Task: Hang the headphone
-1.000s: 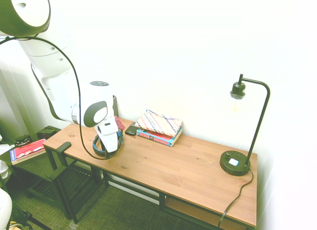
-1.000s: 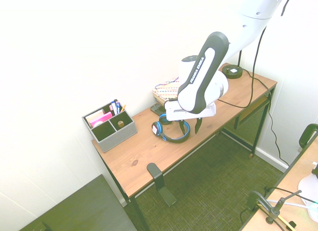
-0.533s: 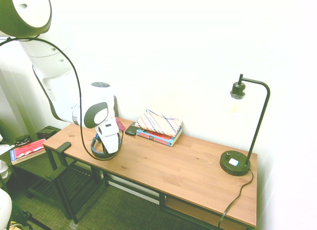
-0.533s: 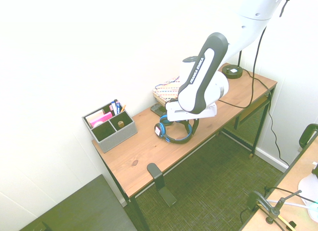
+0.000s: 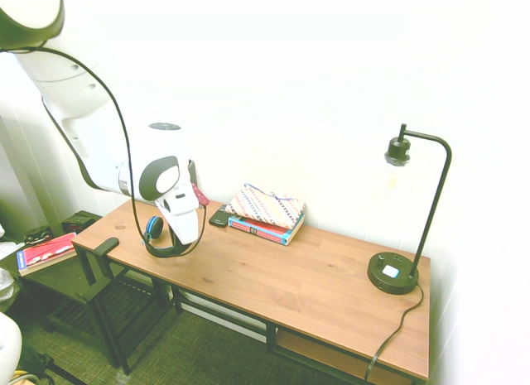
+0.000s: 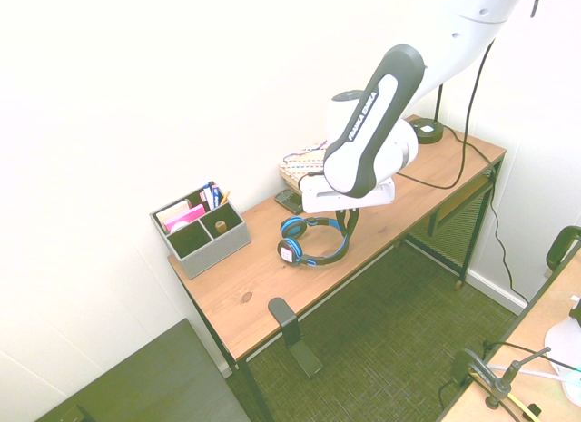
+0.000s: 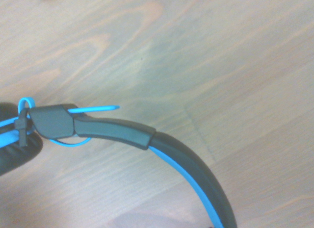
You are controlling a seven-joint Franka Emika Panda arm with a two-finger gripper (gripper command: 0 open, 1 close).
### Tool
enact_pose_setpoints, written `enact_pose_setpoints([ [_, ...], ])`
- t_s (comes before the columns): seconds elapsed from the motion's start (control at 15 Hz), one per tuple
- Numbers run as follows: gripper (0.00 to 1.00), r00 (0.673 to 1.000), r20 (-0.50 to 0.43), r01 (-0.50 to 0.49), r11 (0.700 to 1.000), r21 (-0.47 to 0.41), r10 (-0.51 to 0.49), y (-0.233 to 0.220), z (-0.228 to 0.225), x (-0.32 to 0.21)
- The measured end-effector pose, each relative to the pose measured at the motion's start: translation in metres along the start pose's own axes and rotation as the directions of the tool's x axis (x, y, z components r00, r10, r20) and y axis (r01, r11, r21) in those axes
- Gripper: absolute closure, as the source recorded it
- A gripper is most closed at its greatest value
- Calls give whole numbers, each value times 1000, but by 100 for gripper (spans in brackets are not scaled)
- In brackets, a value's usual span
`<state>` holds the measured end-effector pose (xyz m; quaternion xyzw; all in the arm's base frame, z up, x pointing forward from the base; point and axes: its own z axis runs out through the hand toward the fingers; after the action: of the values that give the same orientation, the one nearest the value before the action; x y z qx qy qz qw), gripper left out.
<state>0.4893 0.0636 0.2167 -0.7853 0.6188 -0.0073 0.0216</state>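
The headphone (image 6: 313, 244), near the middle of the second exterior view, has its headband pinched in the jaws (image 6: 347, 224) just above the desk (image 6: 263, 275). Lift straight up and gently, keeping the grip at the band's crown so the ear cups hang evenly, then swing toward the black hook (image 6: 283, 315) at lower centre, clearing the grey organizer (image 6: 213, 250).

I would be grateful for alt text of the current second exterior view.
A white robot arm has its claw closed on blue-and-black headphones at a wooden desk, near a gray organizer and a black hanger.
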Motion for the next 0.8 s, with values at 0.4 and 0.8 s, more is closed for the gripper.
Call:
enact_pose_setpoints([
  [0.4, 100, 937, -65, 344, 939, -13, -344, 59, -85, -93],
  [0.8, 100, 837, -25, 548, 837, 4, -547, 129, -51, -199],
])
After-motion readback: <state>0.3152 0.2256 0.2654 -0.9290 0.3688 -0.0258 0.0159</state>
